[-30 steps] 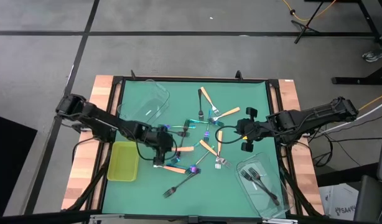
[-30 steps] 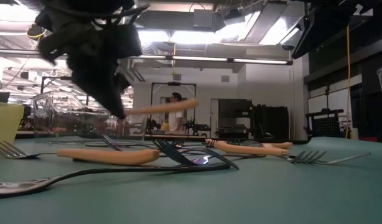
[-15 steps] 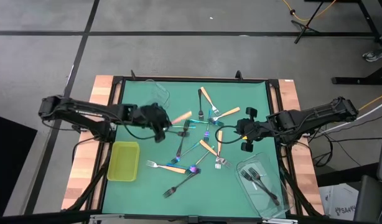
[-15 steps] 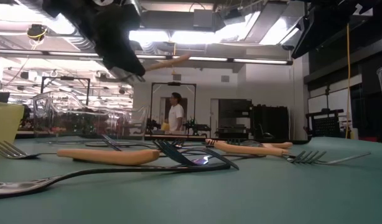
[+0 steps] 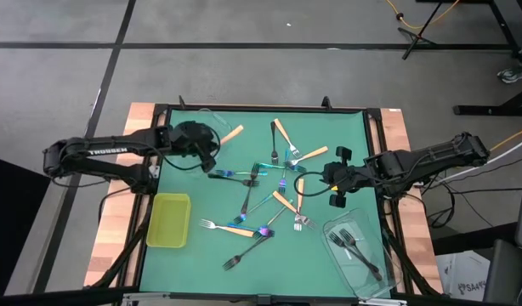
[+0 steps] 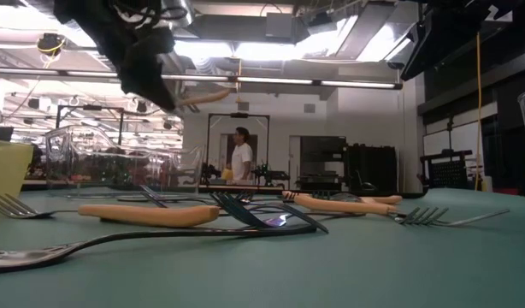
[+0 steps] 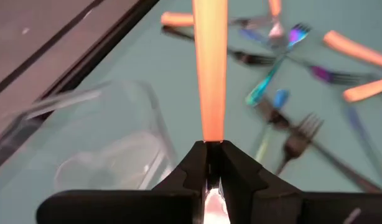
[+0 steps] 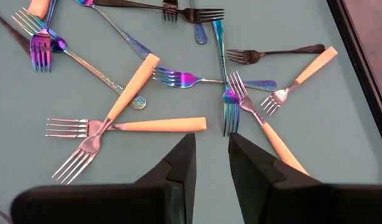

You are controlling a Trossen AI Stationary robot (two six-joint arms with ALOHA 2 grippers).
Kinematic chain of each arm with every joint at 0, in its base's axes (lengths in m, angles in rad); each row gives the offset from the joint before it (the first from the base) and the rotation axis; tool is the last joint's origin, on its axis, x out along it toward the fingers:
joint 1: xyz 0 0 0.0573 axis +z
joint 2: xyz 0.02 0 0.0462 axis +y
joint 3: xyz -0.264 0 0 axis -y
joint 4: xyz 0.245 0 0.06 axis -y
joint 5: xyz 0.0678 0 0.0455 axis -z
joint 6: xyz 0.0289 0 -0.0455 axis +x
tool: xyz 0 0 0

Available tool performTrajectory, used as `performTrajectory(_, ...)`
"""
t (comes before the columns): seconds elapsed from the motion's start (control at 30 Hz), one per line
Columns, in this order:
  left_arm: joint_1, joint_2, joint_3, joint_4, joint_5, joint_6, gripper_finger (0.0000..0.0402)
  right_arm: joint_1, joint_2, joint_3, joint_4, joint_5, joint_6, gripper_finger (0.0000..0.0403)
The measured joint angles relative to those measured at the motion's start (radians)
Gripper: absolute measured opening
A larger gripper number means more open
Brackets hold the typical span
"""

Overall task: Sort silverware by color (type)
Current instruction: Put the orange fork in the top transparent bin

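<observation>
In the upper left of the high view, the left claw (image 5: pixel 212 146) pinches an orange-handled fork (image 5: pixel 231 133) by its head, above the clear tub (image 5: pixel 212 120). The grip is very narrow, so the fork may swing and fall beside the tub. The right claw (image 5: pixel 332 184) waits half spread at center right.

I see even overhead light, ceiling strips (image 6: pixel 271 83) glaring behind my left tool (image 6: pixel 151 81); its fork (image 7: pixel 210 68) blurs close up.
</observation>
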Motion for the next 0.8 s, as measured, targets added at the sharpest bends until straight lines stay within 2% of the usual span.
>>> performTrajectory(0.5,0.178,0.001,0.0,-0.266,-0.044,0.056,0.0025,0.0,0.0,0.0,0.0,0.0,0.0,0.0085)
performTrajectory(0.8,0.221,0.007,-0.09,-0.213,-0.048,0.056,0.0025,0.0,0.0,0.0,0.0,0.0,0.0,0.0085)
